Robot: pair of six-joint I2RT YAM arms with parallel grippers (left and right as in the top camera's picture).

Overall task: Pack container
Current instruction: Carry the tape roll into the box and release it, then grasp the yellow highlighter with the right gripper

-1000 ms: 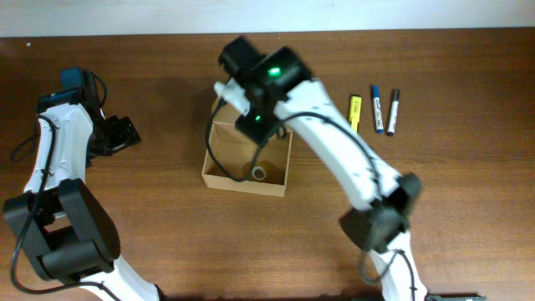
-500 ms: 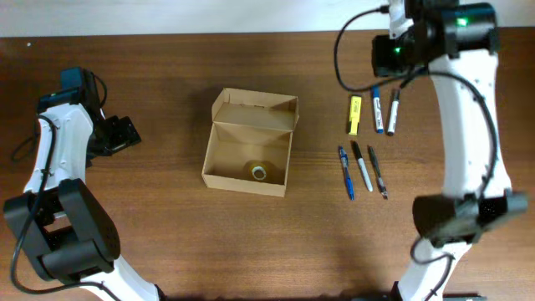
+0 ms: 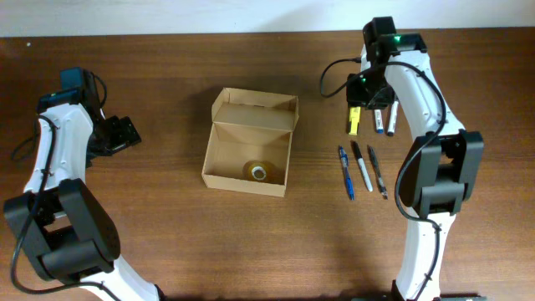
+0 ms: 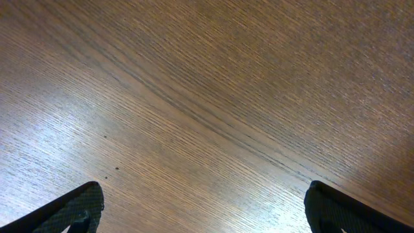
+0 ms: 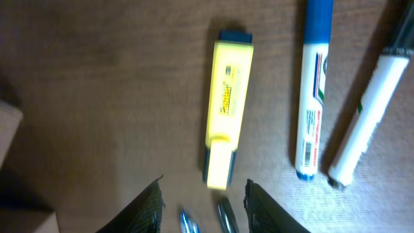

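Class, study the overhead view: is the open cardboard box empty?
No, a small ring-shaped roll lies on the floor of the container.

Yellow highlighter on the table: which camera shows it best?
The right wrist view: the yellow highlighter sits large and central, its printed label visible, just ahead of the open right gripper. Overhead shows it small, partly hidden under that gripper. The left wrist view shows none of it, only the wooden table.
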